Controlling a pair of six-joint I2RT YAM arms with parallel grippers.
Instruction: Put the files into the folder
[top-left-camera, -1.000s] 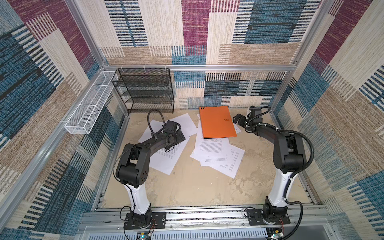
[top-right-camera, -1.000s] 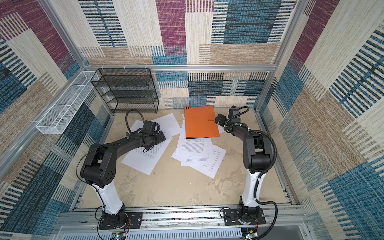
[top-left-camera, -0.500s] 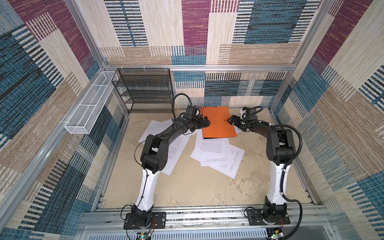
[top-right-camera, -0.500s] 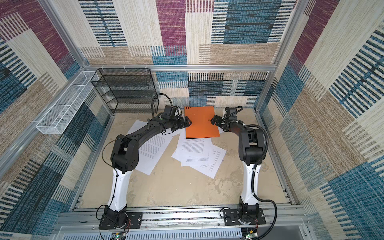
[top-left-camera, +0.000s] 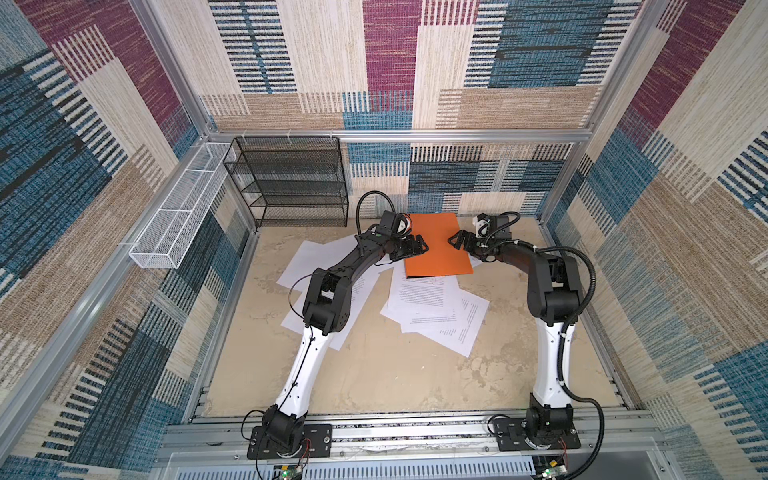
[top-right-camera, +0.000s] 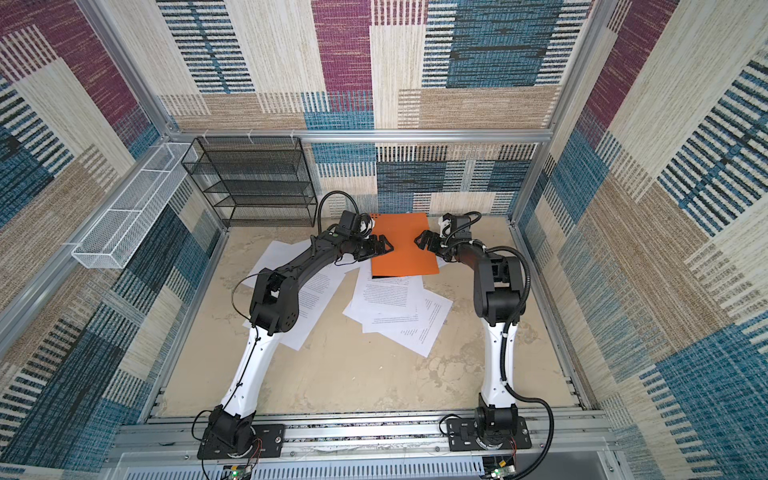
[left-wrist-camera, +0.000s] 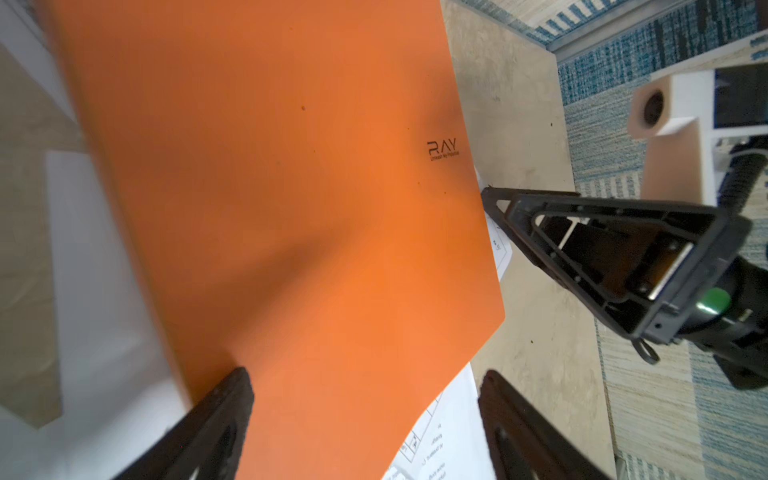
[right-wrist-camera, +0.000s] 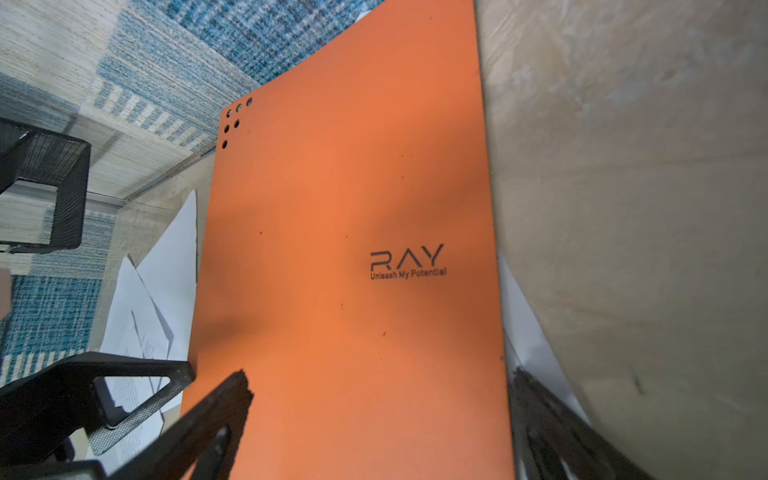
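Note:
The orange folder (top-left-camera: 436, 249) (top-right-camera: 401, 249) lies shut and flat at the back of the table, its logo facing up (right-wrist-camera: 407, 259). White files (top-left-camera: 432, 307) (top-right-camera: 395, 307) are scattered in front of it, and more (top-left-camera: 316, 266) lie under my left arm. My left gripper (top-left-camera: 422, 245) (left-wrist-camera: 365, 399) is open at the folder's left side (left-wrist-camera: 270, 187), one finger over the orange cover and one over a printed sheet (left-wrist-camera: 449, 424). My right gripper (top-left-camera: 455, 241) (right-wrist-camera: 378, 411) is open at the folder's right edge, straddling it. Neither holds anything.
A black wire-mesh rack (top-left-camera: 291, 183) stands at the back left, close behind my left arm. A white wire basket (top-left-camera: 178, 216) hangs on the left wall. The two grippers face each other across the folder, less than half a folder's width apart.
My left arm has swung from the sheets on the left to the folder's left side. The right gripper has shifted slightly forward onto the folder's right edge.

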